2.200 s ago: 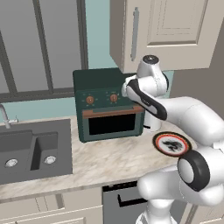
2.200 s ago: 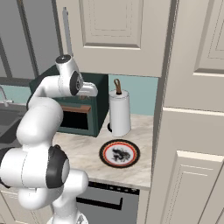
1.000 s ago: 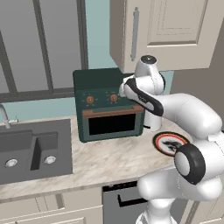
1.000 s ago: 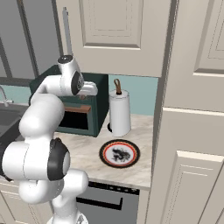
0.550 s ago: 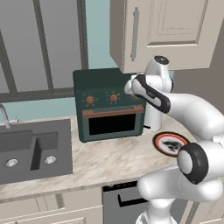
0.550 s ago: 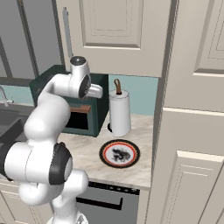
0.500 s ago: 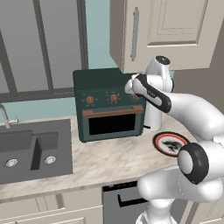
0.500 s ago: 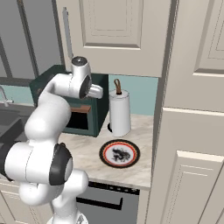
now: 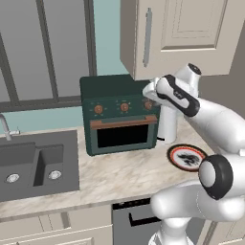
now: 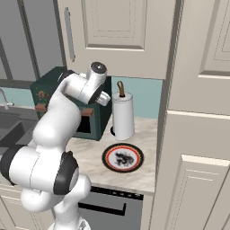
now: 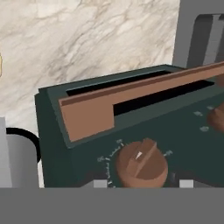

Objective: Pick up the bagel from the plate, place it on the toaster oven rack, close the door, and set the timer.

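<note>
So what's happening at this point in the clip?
The arm has its hand up at the right end of the toaster oven front. In the hand view it looks straight at an orange knob, fingers either side and not clearly gripping. The door is shut, its copper handle just past the knob. The plate sits on the counter with no bagel on it. It looks like the timer step.

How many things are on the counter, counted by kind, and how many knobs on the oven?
Toaster oven: 1
Plate: 1
Paper-towel roll: 1
Total on counter: 3
Orange knobs on oven: 3
</note>
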{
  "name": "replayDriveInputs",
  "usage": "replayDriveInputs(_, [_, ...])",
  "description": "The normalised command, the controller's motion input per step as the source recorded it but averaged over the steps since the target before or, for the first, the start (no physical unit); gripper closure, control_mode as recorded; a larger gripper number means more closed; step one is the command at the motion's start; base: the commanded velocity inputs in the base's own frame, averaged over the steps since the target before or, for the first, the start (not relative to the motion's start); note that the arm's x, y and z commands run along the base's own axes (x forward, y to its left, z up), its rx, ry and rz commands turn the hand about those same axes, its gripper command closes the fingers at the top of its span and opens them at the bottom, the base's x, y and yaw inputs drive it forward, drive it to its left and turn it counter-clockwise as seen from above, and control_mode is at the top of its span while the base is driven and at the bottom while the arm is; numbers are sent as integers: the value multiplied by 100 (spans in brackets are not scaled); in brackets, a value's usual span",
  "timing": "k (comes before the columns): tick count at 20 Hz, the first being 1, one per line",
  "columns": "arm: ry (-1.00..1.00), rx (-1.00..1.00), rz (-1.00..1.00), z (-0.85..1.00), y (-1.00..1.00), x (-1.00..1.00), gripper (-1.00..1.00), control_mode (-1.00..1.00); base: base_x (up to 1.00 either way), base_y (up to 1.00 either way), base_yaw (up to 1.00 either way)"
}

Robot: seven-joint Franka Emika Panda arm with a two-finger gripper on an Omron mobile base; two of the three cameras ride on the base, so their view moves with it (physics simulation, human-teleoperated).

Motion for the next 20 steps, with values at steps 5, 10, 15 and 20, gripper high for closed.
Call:
replayDriveInputs(5, [2,22,0,-23,-89,0,100,-100,0,0,0])
replayDriveInputs(10, [1,18,0,-11,-61,0,100,-100,0,0,0])
replayDriveInputs(15, [-1,9,0,9,-25,-28,100,-100,0,0,0])
replayDriveInputs(20, [-12,0,0,49,1,-66,100,-100,0,0,0])
